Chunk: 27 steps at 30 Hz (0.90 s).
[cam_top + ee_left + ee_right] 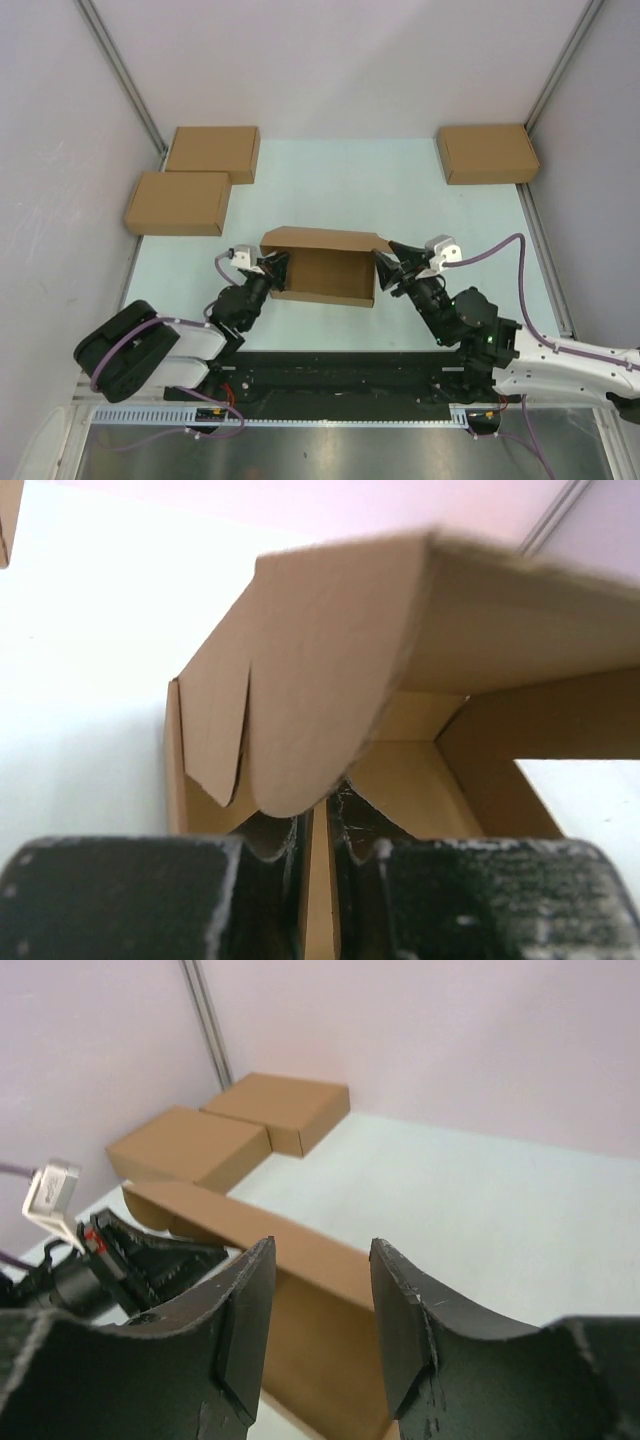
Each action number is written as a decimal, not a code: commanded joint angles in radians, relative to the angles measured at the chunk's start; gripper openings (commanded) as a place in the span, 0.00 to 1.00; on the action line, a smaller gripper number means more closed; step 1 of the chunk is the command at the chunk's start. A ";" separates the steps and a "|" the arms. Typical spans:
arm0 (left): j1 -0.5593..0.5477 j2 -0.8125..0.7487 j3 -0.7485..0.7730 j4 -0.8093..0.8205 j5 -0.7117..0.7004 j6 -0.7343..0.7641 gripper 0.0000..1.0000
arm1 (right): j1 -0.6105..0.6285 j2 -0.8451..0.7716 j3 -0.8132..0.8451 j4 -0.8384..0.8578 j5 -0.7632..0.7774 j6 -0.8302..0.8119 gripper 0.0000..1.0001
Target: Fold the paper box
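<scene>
- L fingers (130,900): nearly shut, pinching nothing at the left end of the paper box (325,272).
- R fingers (245,1330): partly apart at the box's right end, clamping nothing that I can see.
- Paper box: mid table (400,190), between both arms.
- Progress, my est.: approx. halfway. Walls up as a tray, rounded flap loose, lid not closed.
- Count: 1 paper box; 3 closed boxes (178,202), i.e. 2 far left, 1 far right; 2 arms.

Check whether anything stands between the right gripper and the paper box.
Nothing visible does. The right gripper is open at the right end of the paper box; the left gripper is shut on nothing at its left end. The three closed cardboard boxes lie farther back.
</scene>
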 commanded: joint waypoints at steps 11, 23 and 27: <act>-0.117 -0.573 0.051 -0.804 -0.136 -0.098 0.22 | -0.381 0.505 0.365 -0.059 -0.413 0.113 0.38; -0.138 -1.005 0.247 -1.612 -0.304 -0.360 0.17 | -0.410 0.662 0.373 -0.187 -0.549 0.162 0.31; -0.138 -1.052 0.305 -1.738 -0.425 -0.399 0.18 | -0.387 0.683 0.329 -0.199 -0.549 0.170 0.30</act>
